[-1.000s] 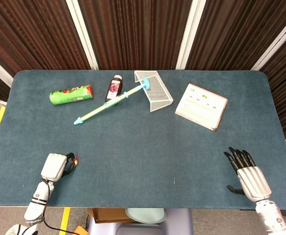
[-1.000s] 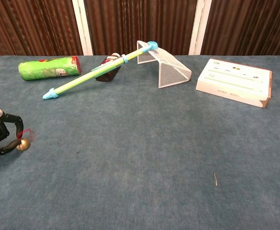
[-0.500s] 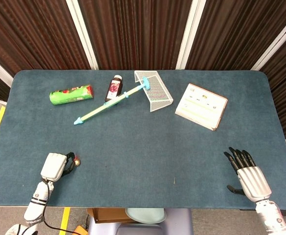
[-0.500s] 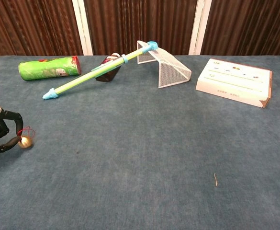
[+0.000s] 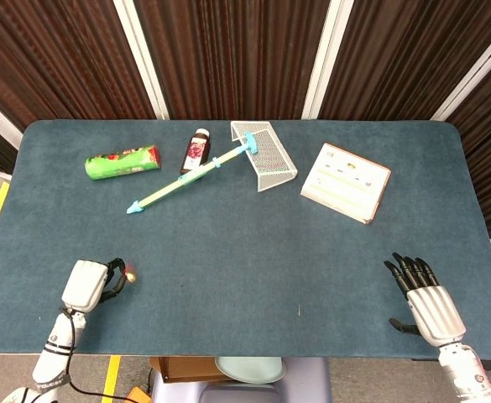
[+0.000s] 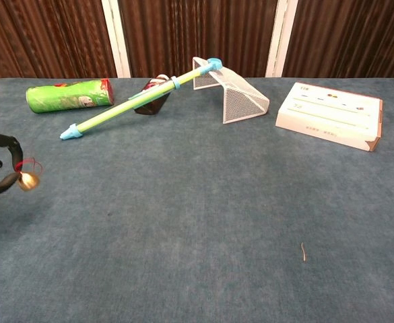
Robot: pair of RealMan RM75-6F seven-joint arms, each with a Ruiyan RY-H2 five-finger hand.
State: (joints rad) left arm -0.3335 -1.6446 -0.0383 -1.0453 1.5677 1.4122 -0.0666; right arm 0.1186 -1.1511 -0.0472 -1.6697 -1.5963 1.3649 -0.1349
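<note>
While the left hand (image 5: 86, 285) pinches a small gold bell (image 6: 28, 180) on a red loop at its fingertips, everything else lies well apart from it across the table (image 5: 253, 252)

Left hand: near the table's front left corner, fingers curled in, the bell held just past the fingertips and, judging by the chest view, lifted clear of the cloth

Bell: tiny, round, shiny, hanging from a thin red thread; the hold looks slight, so I judge it could slip out if the fingers loosen or the arm jerks

Risk of a drop: a round bell on cloth may roll toward the near edge and off the table, since the hand is close to that edge

Risk of a snag: the thread could catch on a finger, so that a release leaves the bell dangling

Right hand (image 5: 425, 298): flat near the front right corner, fingers straight and slightly apart, holding nothing, far from the bell

Far things: a green can (image 5: 122, 161), a dark bottle (image 5: 195, 150), a net (image 5: 262, 154) with its pole (image 5: 174, 186) leaning on the bottle, a box (image 5: 346, 181)

Risk to those: low, I think, unless the left arm swings far forward; the pole looks easy to knock off its rest
</note>
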